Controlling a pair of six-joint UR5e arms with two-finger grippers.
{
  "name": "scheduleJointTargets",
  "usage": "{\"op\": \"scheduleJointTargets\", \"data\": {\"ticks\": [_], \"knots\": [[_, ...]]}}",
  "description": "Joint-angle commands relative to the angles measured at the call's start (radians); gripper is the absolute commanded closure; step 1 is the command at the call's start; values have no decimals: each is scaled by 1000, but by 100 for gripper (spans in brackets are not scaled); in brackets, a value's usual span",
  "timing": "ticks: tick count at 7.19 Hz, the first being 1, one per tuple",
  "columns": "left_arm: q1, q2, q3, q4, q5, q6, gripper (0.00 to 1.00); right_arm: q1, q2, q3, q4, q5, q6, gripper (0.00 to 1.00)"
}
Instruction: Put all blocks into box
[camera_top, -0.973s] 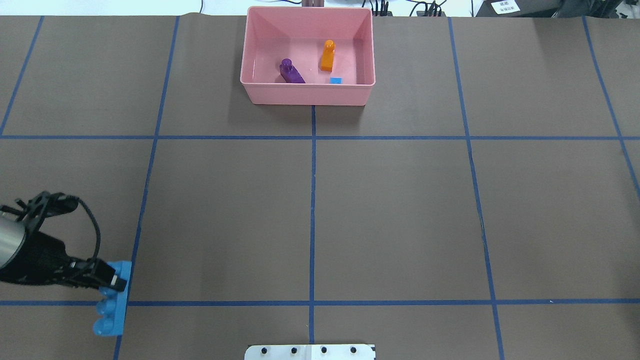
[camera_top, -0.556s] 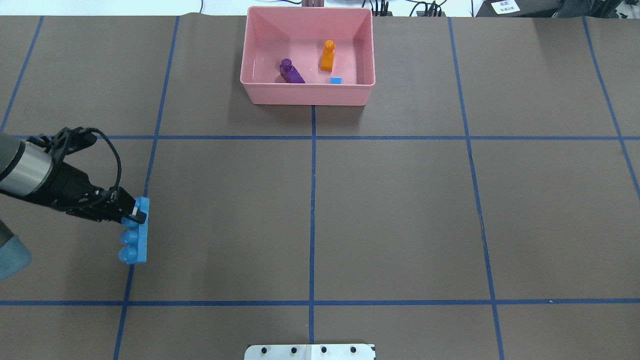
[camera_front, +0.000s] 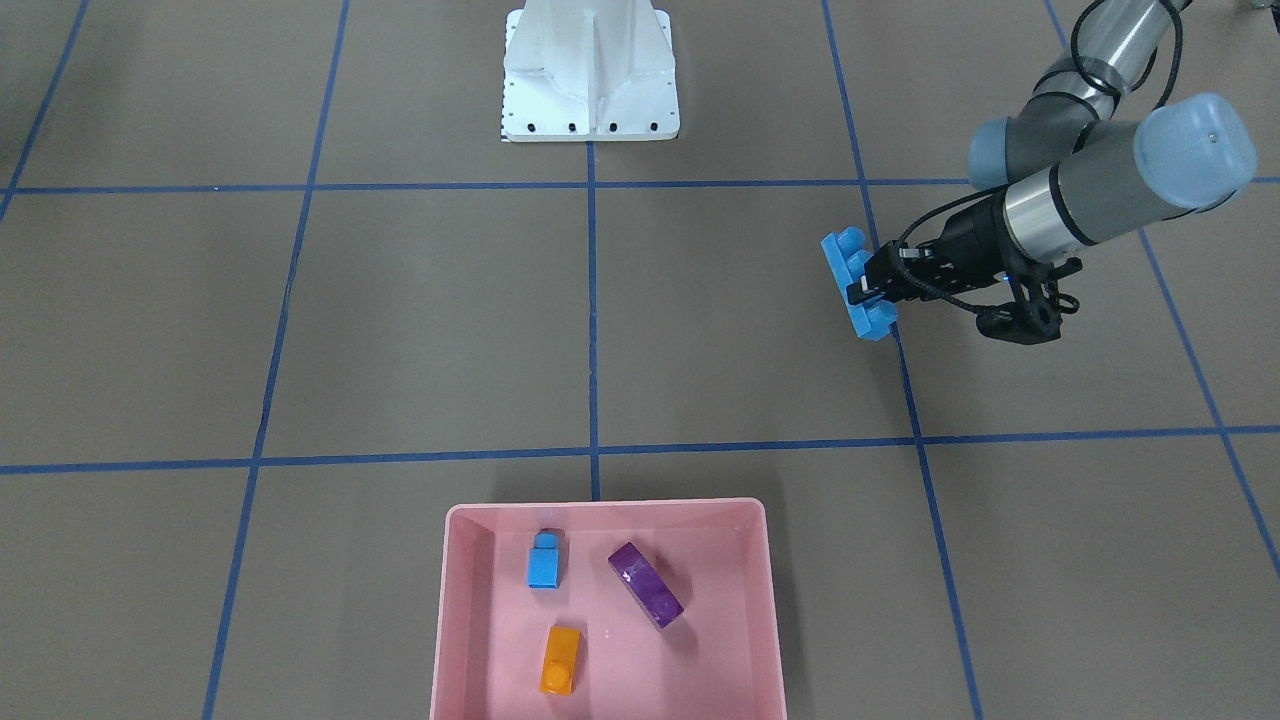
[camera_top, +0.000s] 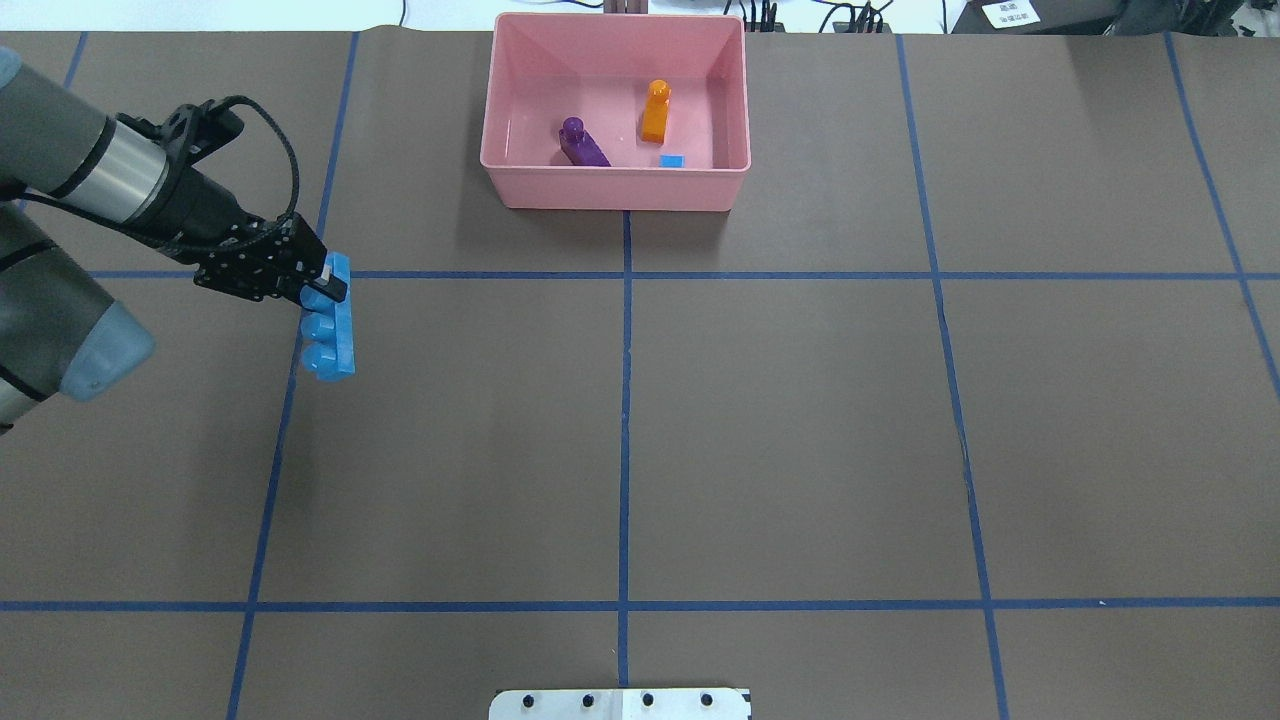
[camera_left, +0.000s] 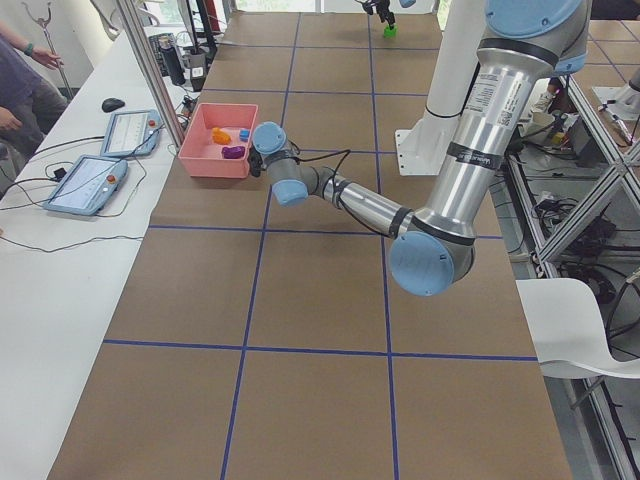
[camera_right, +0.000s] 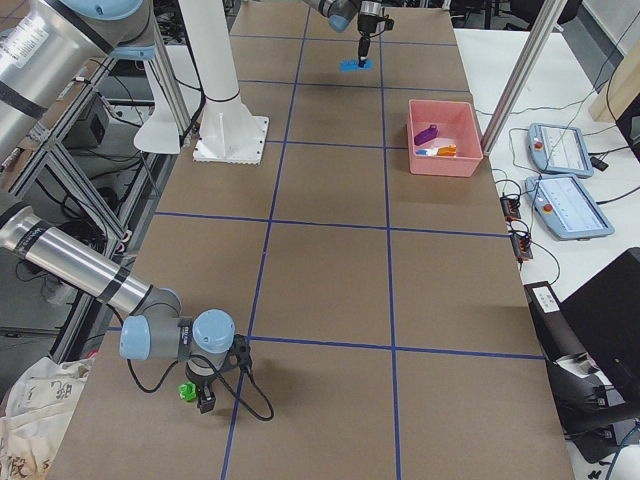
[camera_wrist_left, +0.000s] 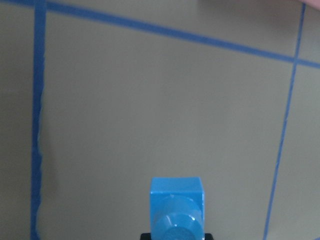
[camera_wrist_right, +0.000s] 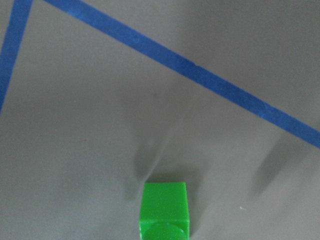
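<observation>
The shallow pink box (camera_top: 615, 195) is sitting at the table's far edge, near the middle. The left gripper (camera_top: 335, 287) is clamping the long blue four-stud block (camera_top: 337, 340) near its middle, on the table's left side, well apart from the box, its rounded studs pointing sideways. Inside the box, the purple sloped block (camera_top: 583, 145), the orange block (camera_top: 656, 110) and the small blue block (camera_top: 672, 160) are lying apart. The bright green block (camera_wrist_right: 165, 210) is showing just beside the right gripper (camera_right: 200, 397); I cannot tell whether its fingers are gripping it.
</observation>
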Motion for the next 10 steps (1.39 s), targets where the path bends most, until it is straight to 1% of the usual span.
{"op": "scheduleJointTargets", "data": {"ticks": [1, 2, 3, 4, 6, 7, 8, 9, 10], "knots": [[-12, -117, 99, 18, 25, -8, 100, 0, 2, -10, 4, 1, 37, 71], [-12, -143, 123, 18, 31, -20, 100, 0, 2, -10, 19, 0, 37, 100], [-12, -189, 145, 18, 71, -68, 100, 1, 2, -7, 42, 4, 34, 100], [-10, -267, 195, 18, 95, -162, 100, 6, -6, 8, 53, 41, 28, 100], [8, -460, 345, 15, 245, -346, 100, 33, -72, 114, 41, 75, 22, 100], [31, -534, 413, 9, 313, -426, 100, 40, -95, 143, 41, 79, 22, 100], [42, -593, 477, 3, 400, -500, 100, 44, -98, 172, 14, 75, 22, 100], [60, -662, 554, -2, 492, -587, 100, 81, -98, 221, -40, 32, 22, 100], [97, -679, 587, -31, 616, -656, 100, 127, -95, 294, -122, -47, 20, 100]]}}
